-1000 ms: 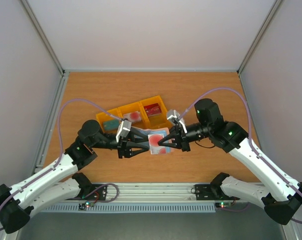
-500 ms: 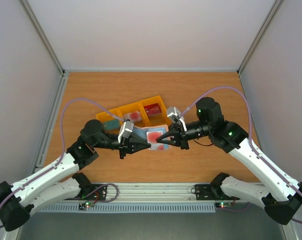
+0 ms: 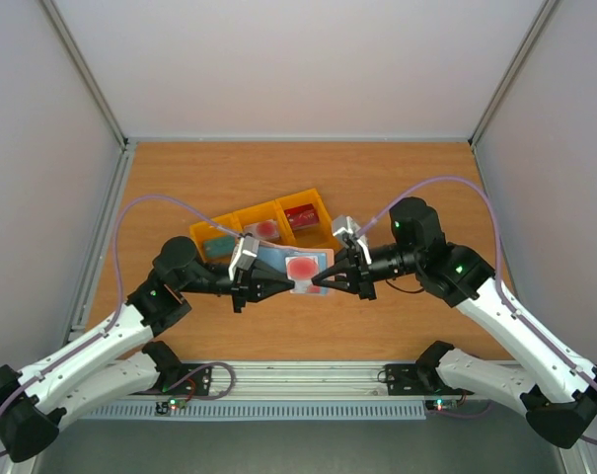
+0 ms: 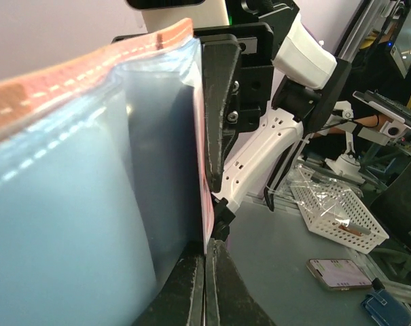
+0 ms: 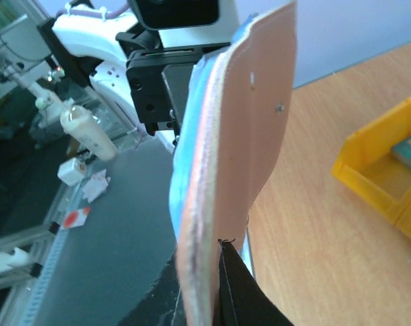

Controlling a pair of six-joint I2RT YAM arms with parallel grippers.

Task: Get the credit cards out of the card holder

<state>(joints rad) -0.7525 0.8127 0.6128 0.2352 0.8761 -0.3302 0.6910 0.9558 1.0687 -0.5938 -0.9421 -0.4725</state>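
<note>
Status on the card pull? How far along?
Done: teal card, pinkish card and dark red card lie in the yellow tray. In hand: left gripper and right gripper both shut on the card holder. Left: a red-blotched card still in its pocket.

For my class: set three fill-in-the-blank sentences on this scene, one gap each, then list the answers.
The yellow plastic tray has ___ compartments.
Seen from above, the small teal card lies in its ___ compartment.
The left claw and right claw pinch the thin light blue and pink bifold card holder, whose whitish card shows a ___ blotch.
Missing words: three; left; red.
</note>
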